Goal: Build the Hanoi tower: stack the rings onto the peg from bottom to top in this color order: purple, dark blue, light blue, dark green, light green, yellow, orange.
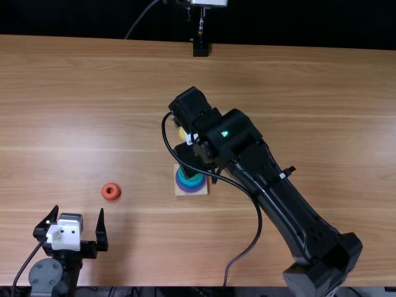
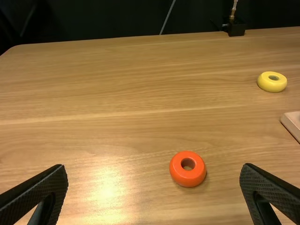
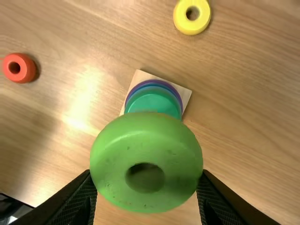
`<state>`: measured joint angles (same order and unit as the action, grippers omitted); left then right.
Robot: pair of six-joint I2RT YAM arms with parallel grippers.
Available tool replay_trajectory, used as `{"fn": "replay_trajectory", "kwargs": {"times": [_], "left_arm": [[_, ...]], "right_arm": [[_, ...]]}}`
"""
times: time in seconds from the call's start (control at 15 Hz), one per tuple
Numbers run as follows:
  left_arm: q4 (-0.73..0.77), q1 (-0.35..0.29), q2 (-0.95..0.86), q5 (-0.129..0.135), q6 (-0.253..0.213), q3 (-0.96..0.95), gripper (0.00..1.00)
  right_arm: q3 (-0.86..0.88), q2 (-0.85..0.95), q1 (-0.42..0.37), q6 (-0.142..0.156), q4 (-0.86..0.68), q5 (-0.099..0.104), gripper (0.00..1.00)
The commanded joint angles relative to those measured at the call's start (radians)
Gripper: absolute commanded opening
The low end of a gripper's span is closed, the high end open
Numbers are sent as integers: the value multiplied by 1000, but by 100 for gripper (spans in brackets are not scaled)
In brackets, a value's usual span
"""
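Note:
My right gripper is over the peg base. In the right wrist view, my right gripper is shut on the light green ring, which hides part of the stack. Purple, blue and dark green rings lie stacked on the base; the blue shades are hard to separate. Behind the base lies the yellow ring. The orange ring rests left of the base. My left gripper stands open near the left front; in its wrist view, the left gripper holds nothing.
The right arm stretches diagonally over the table from the front right, with a loose cable beside it. A black stand is at the far edge. Bare wood surrounds the orange ring.

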<state>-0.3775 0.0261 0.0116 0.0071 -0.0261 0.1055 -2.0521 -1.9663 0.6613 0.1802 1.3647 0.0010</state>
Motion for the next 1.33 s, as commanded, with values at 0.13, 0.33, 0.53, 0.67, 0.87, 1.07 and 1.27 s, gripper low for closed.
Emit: {"fn": "replay_trajectory", "kwargs": {"times": [0.13, 0.33, 0.53, 0.67, 0.87, 1.07, 1.27], "left_arm": [[-79, 3, -12, 2, -11, -105, 100], [-79, 3, -12, 2, -11, -105, 100], [-79, 1, -12, 2, -11, -105, 100], [-81, 3, -12, 2, -11, -105, 100], [-81, 3, -12, 2, -11, -105, 100], [-81, 3, -12, 2, -11, -105, 100], [-81, 3, -12, 2, -11, -105, 100]], "right_arm": [[-66, -32, 11, -9, 0, 6, 4], [-56, -40, 11, -11, 8, 8, 4], [-48, -40, 9, -13, 10, 8, 4], [-48, -40, 8, -15, 22, 8, 4], [-49, -37, 8, -13, 48, 8, 4], [-48, -39, 8, -13, 48, 8, 5], [-48, -40, 6, -11, 48, 8, 8]]}}
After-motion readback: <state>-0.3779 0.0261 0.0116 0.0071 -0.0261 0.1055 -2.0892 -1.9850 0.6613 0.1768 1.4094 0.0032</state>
